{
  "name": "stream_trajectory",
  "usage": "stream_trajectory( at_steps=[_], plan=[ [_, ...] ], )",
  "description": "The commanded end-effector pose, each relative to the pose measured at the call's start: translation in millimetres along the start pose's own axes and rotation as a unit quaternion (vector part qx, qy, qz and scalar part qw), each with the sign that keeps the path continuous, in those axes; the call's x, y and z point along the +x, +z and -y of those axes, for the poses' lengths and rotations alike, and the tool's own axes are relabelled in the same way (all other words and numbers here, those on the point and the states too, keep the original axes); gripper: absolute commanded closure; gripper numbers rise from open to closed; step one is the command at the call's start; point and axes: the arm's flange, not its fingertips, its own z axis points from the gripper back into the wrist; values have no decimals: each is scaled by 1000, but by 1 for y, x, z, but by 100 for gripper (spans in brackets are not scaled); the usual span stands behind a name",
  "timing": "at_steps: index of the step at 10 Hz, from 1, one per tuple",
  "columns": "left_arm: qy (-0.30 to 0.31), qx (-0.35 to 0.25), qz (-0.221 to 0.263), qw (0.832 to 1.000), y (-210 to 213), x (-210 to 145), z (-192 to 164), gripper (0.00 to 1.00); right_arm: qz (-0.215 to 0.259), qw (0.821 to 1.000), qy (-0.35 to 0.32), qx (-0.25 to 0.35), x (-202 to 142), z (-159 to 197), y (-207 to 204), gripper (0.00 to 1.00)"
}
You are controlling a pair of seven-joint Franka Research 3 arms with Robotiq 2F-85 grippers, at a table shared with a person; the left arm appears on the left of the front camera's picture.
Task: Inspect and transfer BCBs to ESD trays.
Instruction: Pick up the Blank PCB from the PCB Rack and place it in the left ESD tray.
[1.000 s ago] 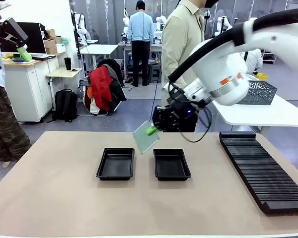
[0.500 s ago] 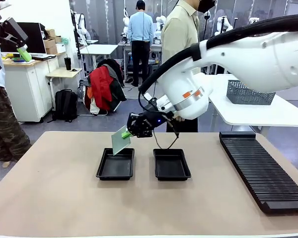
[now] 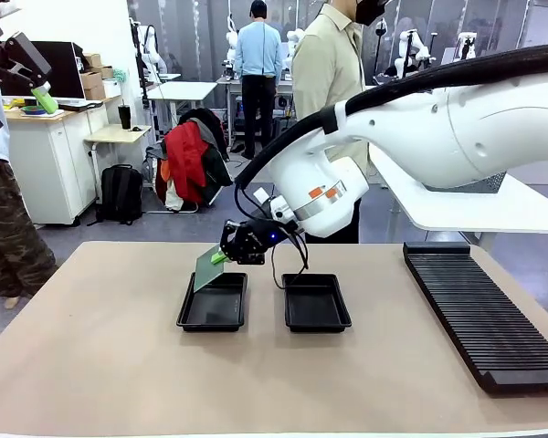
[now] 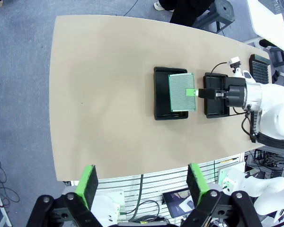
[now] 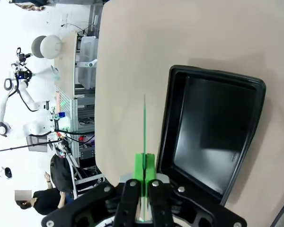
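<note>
Hanging high toward the counter's left edge, the left tool (image 3: 16, 107) gapes wide and empty. Over the left ESD tray (image 3: 213, 306), nearer the far edge, the right tool (image 3: 222, 258) is clamped on the edge of a tilted BCB (image 3: 207, 268). Placement looks to be in hand; next, I'd say: level it, lower, let go. The right ESD tray (image 3: 316, 306) lies bare.

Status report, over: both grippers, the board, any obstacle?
Left gripper open, high over table. Right gripper shut on BCB, tilted at left ESD tray rim, not yet laid in. Nothing in its way.
</note>
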Motion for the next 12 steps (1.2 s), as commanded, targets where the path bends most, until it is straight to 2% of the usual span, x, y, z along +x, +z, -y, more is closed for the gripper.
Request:
stream_trajectory(
  at_steps=[1,4,7,12],
  plan=[
    [3,1,-1,1000,-1,0,-1,0,20,1000,-21,-4,-3,2,-21,98],
    [3,1,-1,1000,-1,0,-1,0,46,998,-34,-22,-8,14,-37,98],
    [3,1,-1,1000,-1,0,-1,0,53,997,-52,-35,-11,26,-46,98],
    [3,1,-1,1000,-1,0,-1,0,19,997,-73,-33,-9,37,-57,98]
  ],
)
